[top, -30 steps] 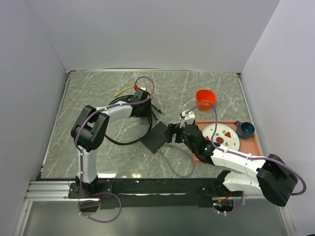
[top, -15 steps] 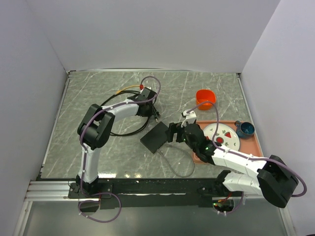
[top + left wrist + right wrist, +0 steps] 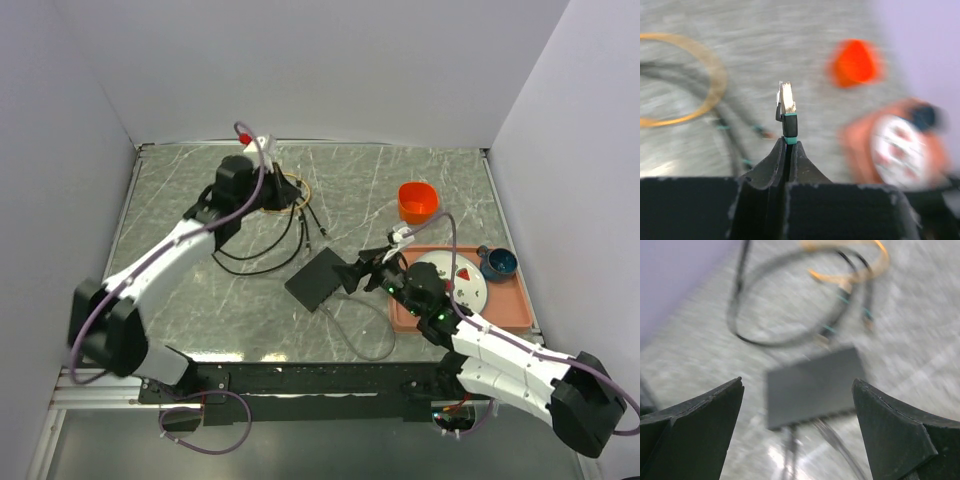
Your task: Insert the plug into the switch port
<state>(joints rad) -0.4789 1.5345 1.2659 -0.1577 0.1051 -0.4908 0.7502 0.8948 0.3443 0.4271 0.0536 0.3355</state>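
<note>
The switch (image 3: 318,278) is a flat black box lying mid-table, with thin cables leaving its near edge. My right gripper (image 3: 352,273) hovers just to its right, open wide. In the right wrist view the switch (image 3: 812,385) lies blurred between and beyond the spread fingers (image 3: 715,405). My left gripper (image 3: 268,188) is raised over the far-left part of the table. In the left wrist view it (image 3: 789,145) is shut on a black cable with a teal band, and the plug (image 3: 786,100) sticks up from the fingertips.
A black cable loop (image 3: 255,262) and a yellow cable (image 3: 292,188) lie behind the switch. An orange cup (image 3: 417,200) stands at the right. A salmon tray (image 3: 505,312) holds a white plate (image 3: 452,278) and a blue cup (image 3: 497,262). Grey walls close in three sides.
My left gripper closed on the plug's cable and rose toward the back left, its arm swinging out. My right arm shifted slightly, still open beside the switch.
</note>
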